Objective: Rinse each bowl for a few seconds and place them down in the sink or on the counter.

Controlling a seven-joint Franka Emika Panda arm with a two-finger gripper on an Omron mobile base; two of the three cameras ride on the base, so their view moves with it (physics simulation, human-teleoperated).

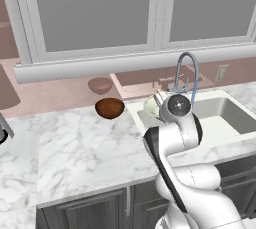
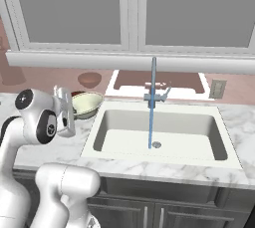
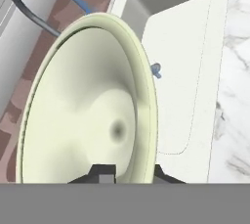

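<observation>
Sink [image 2: 99,122] edge: claw [image 3: 129,171] grips cream bowl [image 3: 83,105].

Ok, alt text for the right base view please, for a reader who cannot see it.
The gripper holds a pale cream bowl tilted above the counter, left of the white sink. A thin stream of water runs from the faucet into the basin.

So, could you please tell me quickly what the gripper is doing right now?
Gripper: closed on the rim of the pale cream bowl, holding it beside the sink.
</observation>
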